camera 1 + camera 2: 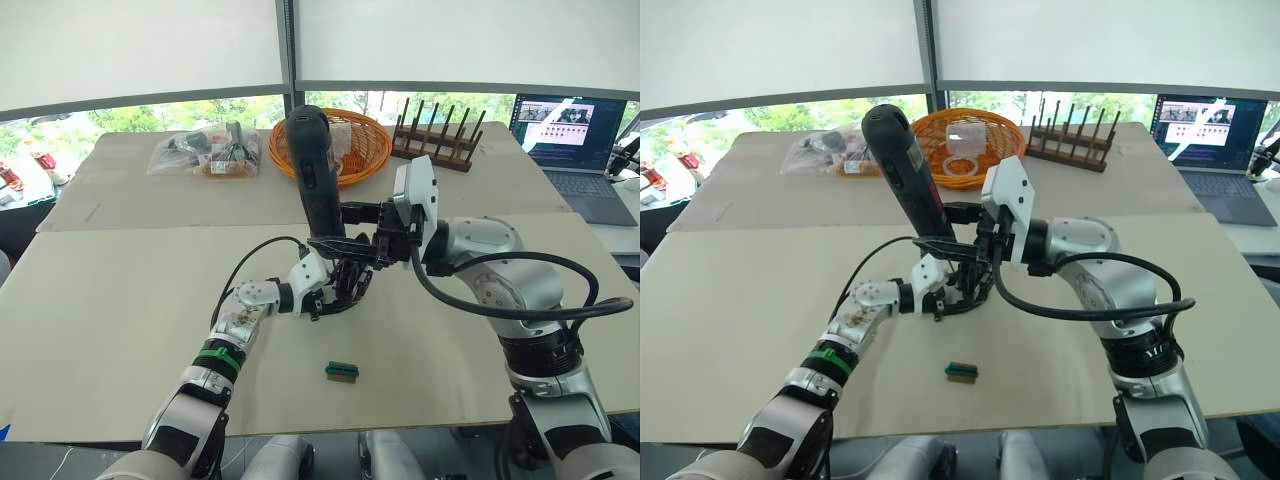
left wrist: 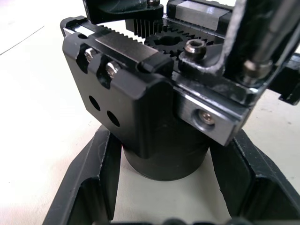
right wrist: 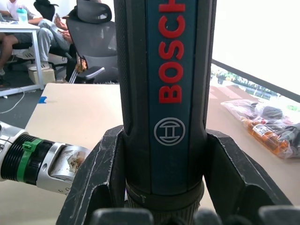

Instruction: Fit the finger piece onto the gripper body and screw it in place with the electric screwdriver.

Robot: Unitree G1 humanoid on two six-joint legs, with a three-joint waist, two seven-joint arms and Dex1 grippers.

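Fingers of the right gripper [image 3: 161, 206] are clamped on the electric screwdriver [image 1: 315, 170], and we see them pressed flush against both sides of its barrel near the lower end, with no gap showing. We find the tool standing nearly upright over the middle of the table [image 1: 120, 300], its butt leaning a little toward the robot's left and its lower end going down into the gripper body [image 2: 154, 117]. The left gripper [image 2: 164, 187] holds that body by its round base (one black finger on each side of the cylinder, both touching it), so the part sits just above the tabletop between the two arms. We cannot make out the bit's tip or the finger piece among the black parts. Nearer the robot, a small green-and-brown block [image 1: 342, 371] lies alone on the table, apart from both grippers.
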